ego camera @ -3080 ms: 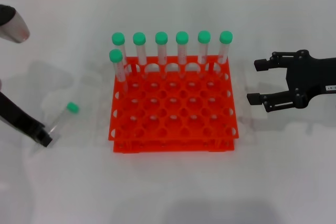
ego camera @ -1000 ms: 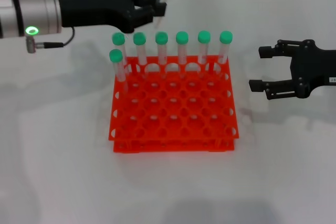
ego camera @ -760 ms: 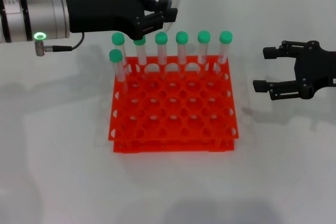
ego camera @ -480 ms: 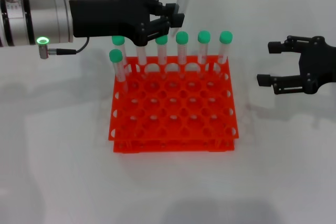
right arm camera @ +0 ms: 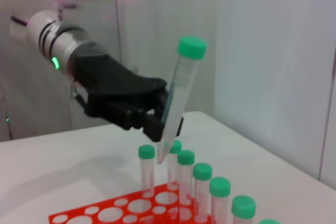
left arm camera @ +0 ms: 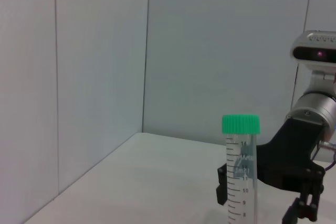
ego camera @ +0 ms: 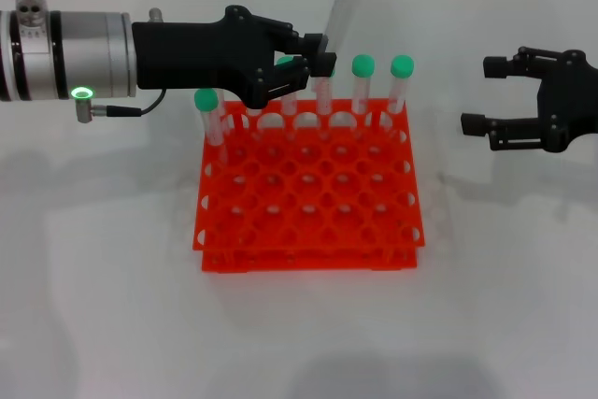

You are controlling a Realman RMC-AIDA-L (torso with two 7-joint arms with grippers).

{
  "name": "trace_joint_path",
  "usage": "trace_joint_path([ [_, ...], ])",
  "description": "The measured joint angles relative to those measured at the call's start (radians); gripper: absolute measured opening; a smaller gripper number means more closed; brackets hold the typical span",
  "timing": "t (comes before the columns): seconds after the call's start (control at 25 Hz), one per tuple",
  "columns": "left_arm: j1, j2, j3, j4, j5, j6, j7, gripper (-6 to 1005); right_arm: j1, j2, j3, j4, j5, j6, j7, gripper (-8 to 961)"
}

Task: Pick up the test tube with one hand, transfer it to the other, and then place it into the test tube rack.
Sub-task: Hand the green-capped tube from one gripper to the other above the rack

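My left gripper (ego camera: pixel 313 55) is shut on the test tube (ego camera: pixel 343 7), a clear tube with a green cap, and holds it cap-up and tilted above the back row of the orange-red rack (ego camera: pixel 308 184). The tube also shows in the left wrist view (left arm camera: pixel 240 169) and the right wrist view (right arm camera: pixel 178 90), where the left gripper (right arm camera: pixel 157 121) pinches its lower end. My right gripper (ego camera: pixel 486 95) is open and empty, hovering over the table to the right of the rack, apart from the tube. In the left wrist view it shows behind the tube (left arm camera: pixel 294 166).
Several green-capped tubes (ego camera: pixel 363 81) stand in the rack's back row, and one more (ego camera: pixel 207 114) stands in the second row at the left. The other holes are empty. The white table (ego camera: pixel 299 324) lies around the rack.
The left gripper picked the tube off the table at the left, lifted it and carried it rightward above the rack's back row. The right gripper drifted slightly right and up, staying open.
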Motion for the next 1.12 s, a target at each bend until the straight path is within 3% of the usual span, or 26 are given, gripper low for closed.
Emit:
trace_joint_path([
  [0.56,0.005,-0.002,0.0,-0.001,-0.002,0.007,-0.003,195,-0.001,0.0,0.0,0.009,0.029,0.006,-0.001,839],
  [1.12,0.008,-0.004,0.0,-0.001,-0.001,0.006,-0.002,195,-0.017,-0.003,0.034,0.032,0.175,-0.022,0.058,838],
])
